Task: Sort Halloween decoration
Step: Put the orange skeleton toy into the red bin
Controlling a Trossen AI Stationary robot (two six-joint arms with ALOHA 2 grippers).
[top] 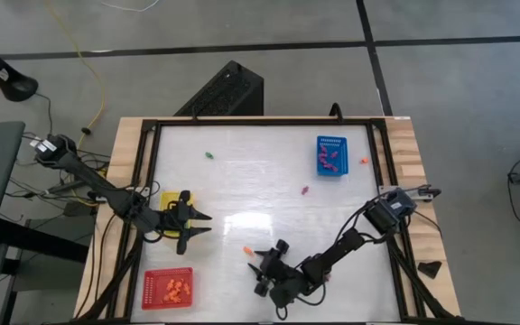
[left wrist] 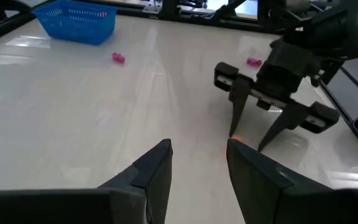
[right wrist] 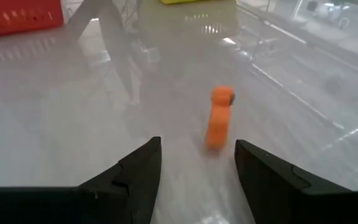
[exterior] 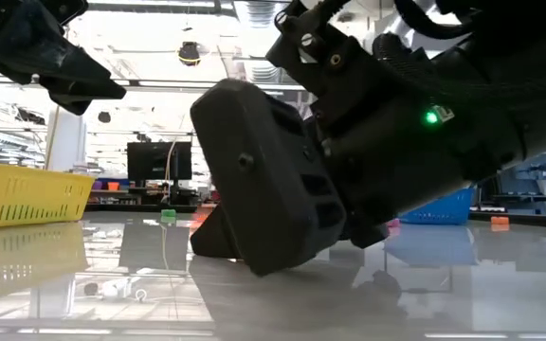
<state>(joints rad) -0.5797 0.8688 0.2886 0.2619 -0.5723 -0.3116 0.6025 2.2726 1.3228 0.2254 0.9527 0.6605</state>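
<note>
1. Halloween decoration pieces are partly sorted: I see orange ones in the red tray [top: 167,286] and purple ones in the blue tray [top: 331,155], while the yellow tray [top: 169,200] sits under my left arm, its contents hidden.
2. Still loose on the table [top: 260,181] are a green piece [top: 209,154] toward the far side, a purple piece [top: 305,190] near the middle, an orange piece [top: 365,162] just beside the blue tray, and the orange piece [right wrist: 220,118] I am after.
3. My right gripper [right wrist: 196,171] is down close to the tabletop with its fingers spread; that orange piece lies just ahead of the tips, in line with the gap but not yet between them, so I judge a short advance is needed before closing.
4. My left gripper [left wrist: 197,165] waits beside the yellow tray, fingers apart and holding nothing.
</note>
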